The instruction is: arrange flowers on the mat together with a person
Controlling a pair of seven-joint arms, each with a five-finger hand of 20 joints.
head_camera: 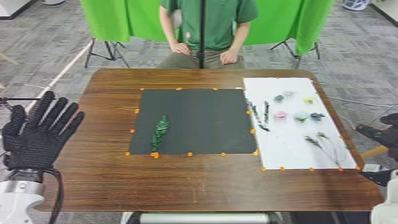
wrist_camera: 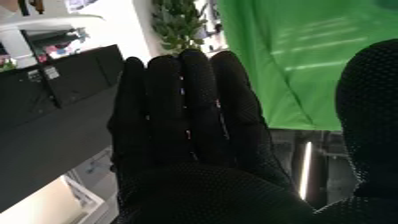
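Observation:
In the head view my left hand [head_camera: 37, 135] is at the left table edge with straight fingers. My right hand [head_camera: 382, 134] is beyond the table's right edge. In the right wrist view the right hand [wrist_camera: 204, 155] has straight fingers and holds nothing. A green leafy sprig [head_camera: 161, 132] lies on the left part of the dark mat [head_camera: 204, 115]. On the white sheet [head_camera: 280, 137] lie dark thin sprigs [head_camera: 266, 112], a pink flower [head_camera: 281, 115], a pale green flower [head_camera: 300, 116], a blue-grey flower [head_camera: 316, 116], a yellow flower [head_camera: 308, 100] and thin-stemmed flowers [head_camera: 322, 142].
The brown table [head_camera: 178, 182] carries orange markers around the mat and sheet. Across it sits a person in a green shirt, hands on lap. A dark pole [head_camera: 202, 35] stands before the person, and a green cloth [head_camera: 298, 25] hangs behind.

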